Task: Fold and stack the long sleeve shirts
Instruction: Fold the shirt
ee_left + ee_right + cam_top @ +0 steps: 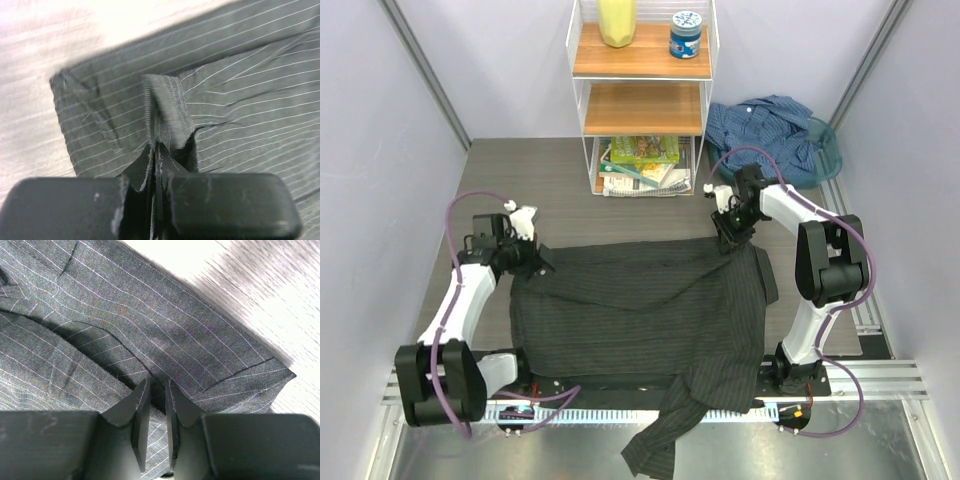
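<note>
The charcoal pinstriped shirt (640, 300) lies spread across the middle of the grey table (520, 180), its far edge lifted at the left corner; one sleeve (665, 435) trails over the table's near edge between the arm bases. The left gripper (534, 262) is clamped on the far left corner, where the left wrist view shows a raised fold of striped cloth (167, 112) pinched between nearly closed fingers (156, 165). The right gripper (728, 240) grips the far right corner, its fingers (141, 410) narrowed onto the hem (156, 390). The blue shirt (765, 130) sits crumpled in a teal basket (828, 140) at the far right, right beside the right arm, beside a wire shelf unit (642, 90).
</note>
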